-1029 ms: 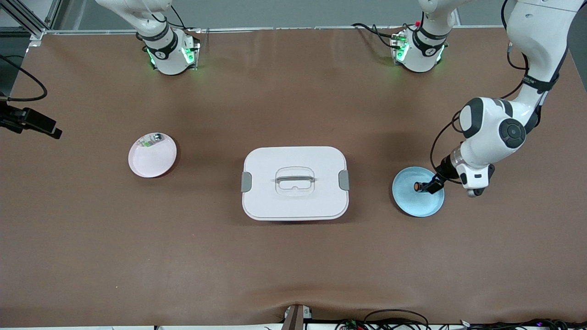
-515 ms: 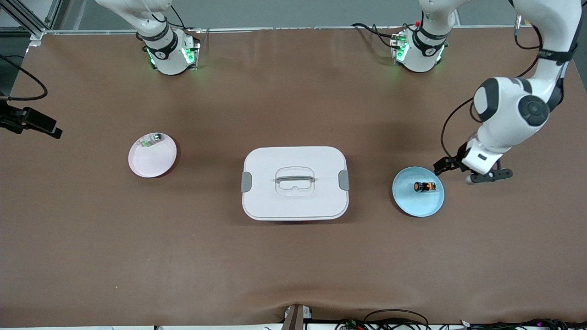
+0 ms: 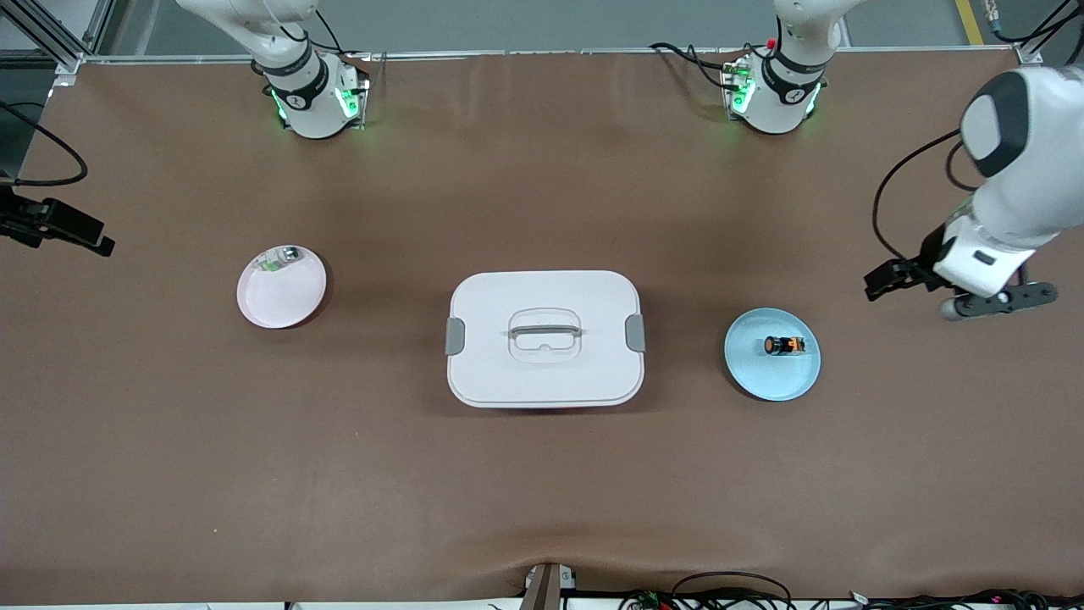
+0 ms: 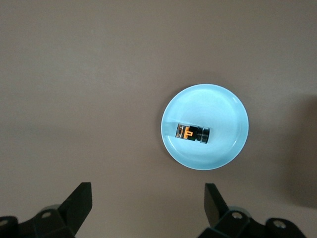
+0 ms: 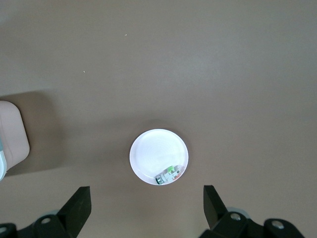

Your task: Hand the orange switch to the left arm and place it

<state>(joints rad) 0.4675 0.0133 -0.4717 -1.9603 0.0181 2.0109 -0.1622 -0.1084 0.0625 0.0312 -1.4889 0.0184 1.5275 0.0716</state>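
The orange switch lies on its side on the blue plate, toward the left arm's end of the table; the left wrist view shows the switch on the plate. My left gripper hangs open and empty over bare table beside the plate, its jaws spread wide. The white box with grey latches sits at the table's middle. My right gripper is open and empty, high over the pink plate; its fingers show at the left edge of the front view.
The pink plate toward the right arm's end holds a small green-and-silver component, also seen as the component from the right wrist. A corner of the box shows there. My black right gripper juts in at the table edge.
My left gripper has risen off the blue plate and swung toward the left arm's end of the table. The switch stays on the plate. The right arm has not moved.
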